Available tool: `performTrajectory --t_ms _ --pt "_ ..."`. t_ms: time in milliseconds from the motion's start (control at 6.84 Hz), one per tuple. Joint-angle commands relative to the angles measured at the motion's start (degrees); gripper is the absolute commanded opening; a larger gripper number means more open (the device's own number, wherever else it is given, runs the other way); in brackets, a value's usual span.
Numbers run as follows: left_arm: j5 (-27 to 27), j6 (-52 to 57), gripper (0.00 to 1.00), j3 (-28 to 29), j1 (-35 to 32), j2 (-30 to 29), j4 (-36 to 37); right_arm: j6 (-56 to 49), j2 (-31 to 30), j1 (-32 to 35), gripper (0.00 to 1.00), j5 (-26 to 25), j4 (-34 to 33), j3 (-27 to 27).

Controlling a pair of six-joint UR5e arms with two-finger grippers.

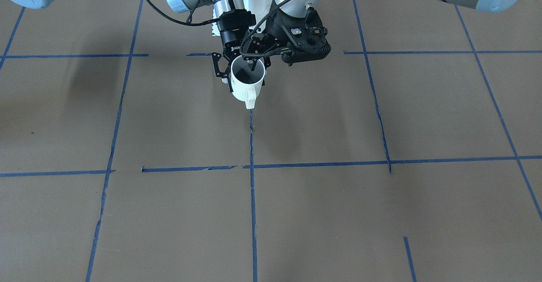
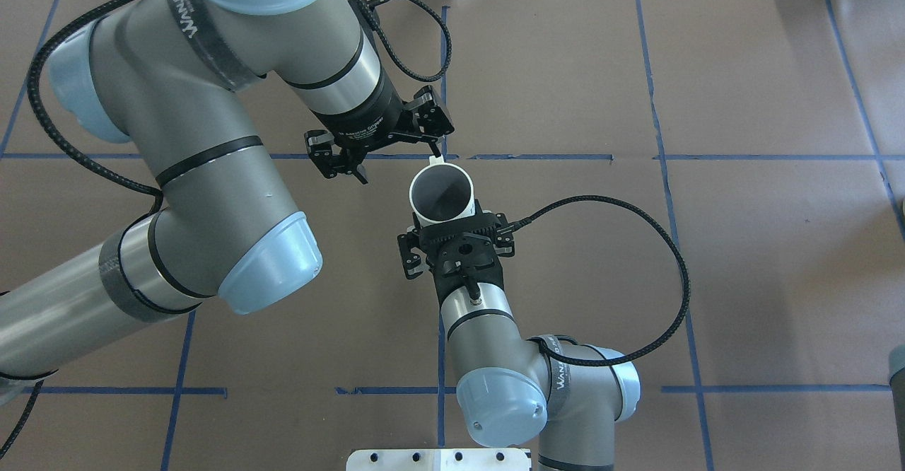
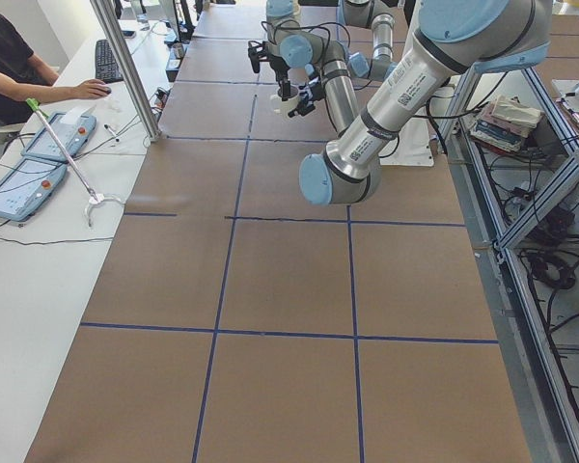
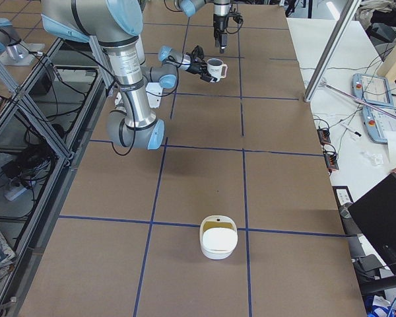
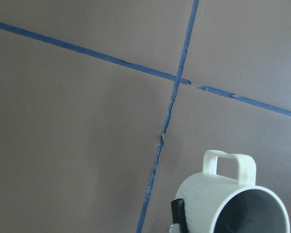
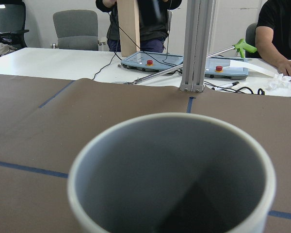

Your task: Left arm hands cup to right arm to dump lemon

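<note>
The white cup [image 2: 442,195] hangs in the air over the table's middle, mouth up, handle pointing away from the robot. It also shows in the front view [image 1: 245,89] and the right side view [image 4: 215,67]. My right gripper [image 2: 447,218], the slim one, is closed around the cup's body; the cup's grey inside fills the right wrist view [image 6: 169,170]. My left gripper [image 2: 394,163], the bulky one, is open beside the cup, one fingertip [image 5: 177,211] close to its side. The left wrist view shows the cup [image 5: 218,199] from above. No lemon shows.
A white container [image 4: 218,243] with a yellowish inside stands on the table toward the robot's right end. Blue tape lines [image 1: 252,197] cross the brown tabletop. A metal post [image 4: 327,53] and a side table with tablets and operators lie beyond the far edge.
</note>
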Motion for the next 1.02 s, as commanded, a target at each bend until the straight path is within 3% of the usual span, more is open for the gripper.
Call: performTrajectory --t_ms 0,292,584,877 --pt "0.01 -0.21 0.94 1.10 0.13 0.10 1.00 -1.18 0.32 -0.23 0.01 -1.19 0.08 -0.59" --pt "0.27 -0.21 0.91 1.63 2.58 0.10 1.18 -5.91 0.67 -0.23 0.01 -1.37 0.60 -0.33" --pt "1.06 -0.21 0.74 1.81 3.12 0.10 1.18 -6.01 1.46 -0.14 0.01 -1.37 0.61 -0.33" --pt "0.98 -0.21 0.66 0.50 3.03 1.67 1.18 -6.10 1.47 0.04 0.01 -1.28 0.78 -0.33"
